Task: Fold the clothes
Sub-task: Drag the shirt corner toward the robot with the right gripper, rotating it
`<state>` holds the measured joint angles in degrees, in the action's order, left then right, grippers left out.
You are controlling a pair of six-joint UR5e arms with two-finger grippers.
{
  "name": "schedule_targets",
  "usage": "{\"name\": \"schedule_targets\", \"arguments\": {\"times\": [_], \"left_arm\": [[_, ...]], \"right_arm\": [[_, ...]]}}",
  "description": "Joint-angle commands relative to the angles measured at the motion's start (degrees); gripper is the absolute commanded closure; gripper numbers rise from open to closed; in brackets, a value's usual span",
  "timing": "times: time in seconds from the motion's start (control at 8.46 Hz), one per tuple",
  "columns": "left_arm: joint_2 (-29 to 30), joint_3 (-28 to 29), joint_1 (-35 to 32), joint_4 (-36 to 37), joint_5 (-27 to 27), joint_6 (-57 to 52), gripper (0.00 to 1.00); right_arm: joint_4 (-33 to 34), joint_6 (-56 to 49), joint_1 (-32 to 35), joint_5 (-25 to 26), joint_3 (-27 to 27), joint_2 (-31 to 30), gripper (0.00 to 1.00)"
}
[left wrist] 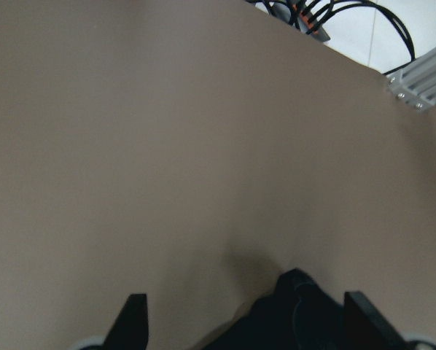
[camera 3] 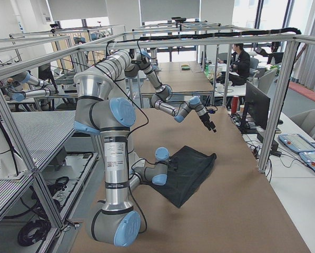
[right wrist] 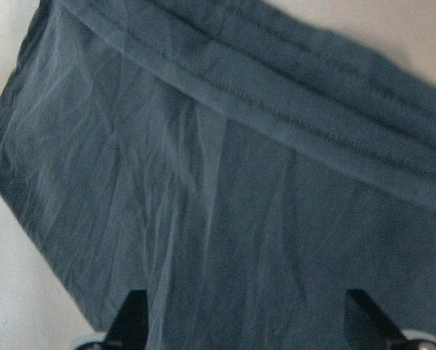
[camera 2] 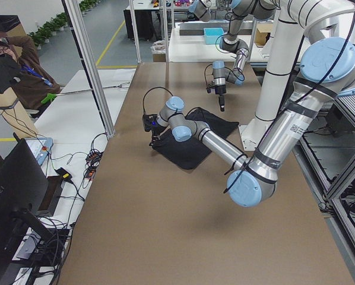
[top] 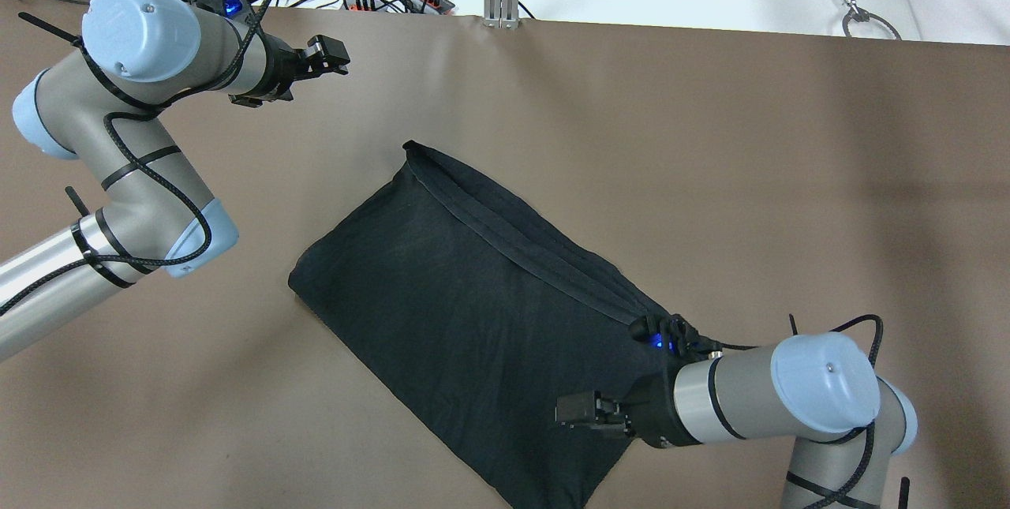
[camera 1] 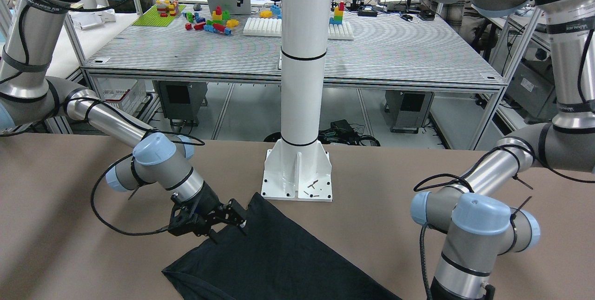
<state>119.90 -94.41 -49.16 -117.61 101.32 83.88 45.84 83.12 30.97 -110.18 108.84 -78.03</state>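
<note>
Judging by how things lie, the work sits between folds: the clothes [top: 465, 312], one plain black piece, lie flat on the brown worktop [top: 710, 177] as a slanted rectangle. Two hemmed bands run side by side along the long edge away from the robot, which suggests one fold is already made. In the front-facing view one corner lies just beside the white pillar's base plate [camera 1: 297, 176].

The right tool [top: 562, 412] hangs low over the end of the fabric nearest the robot's right side. Its wrist camera shows both fingers [right wrist: 134, 321] spread wide with only cloth beneath them and nothing pinched. The left tool [top: 331, 55] is well apart from the fabric, above bare worktop towards the far left corner. It too is wide and empty, and the cloth's far corner just shows at the bottom of its own camera view.

The next move probably calls for a fresh grasp. The right tool would need to drop onto the short edge beneath it and close on every layer there, not only the top one. The left tool would have to travel in to the corner nearest it. With both ends pinched, that side could be lifted and carried across. The fabric is soft, so a one-sided lift would likely drag or skew the stack.
</note>
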Motion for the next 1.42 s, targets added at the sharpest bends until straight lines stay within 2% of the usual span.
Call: {"name": "schedule_targets", "arguments": {"times": [0.0, 0.59, 0.83, 1.06, 1.3], "left_arm": [[-8.25, -4.29, 5.72, -12.56, 0.02, 5.92, 0.06], [-15.12, -4.47, 9.87, -13.61, -2.0, 5.33, 0.06], [-15.22, -3.94, 12.32, -13.61, -2.35, 5.33, 0.06], [-15.22, -1.49, 13.82, -14.22, -2.88, 4.81, 0.06], [-15.31, 1.93, 13.92, -18.69, -2.79, 4.63, 0.06]], "right_arm": [[0.3, -5.33, 6.37, 0.94, -4.25, 2.44, 0.05], [0.39, -5.34, 7.79, 2.34, -4.61, 2.71, 0.05], [0.48, -5.07, 8.14, 2.34, -4.69, 2.79, 0.05], [0.57, -5.16, 8.4, 2.95, -4.78, 3.15, 0.05], [0.66, -5.25, 9.28, 3.13, -4.78, 3.15, 0.05]]}}
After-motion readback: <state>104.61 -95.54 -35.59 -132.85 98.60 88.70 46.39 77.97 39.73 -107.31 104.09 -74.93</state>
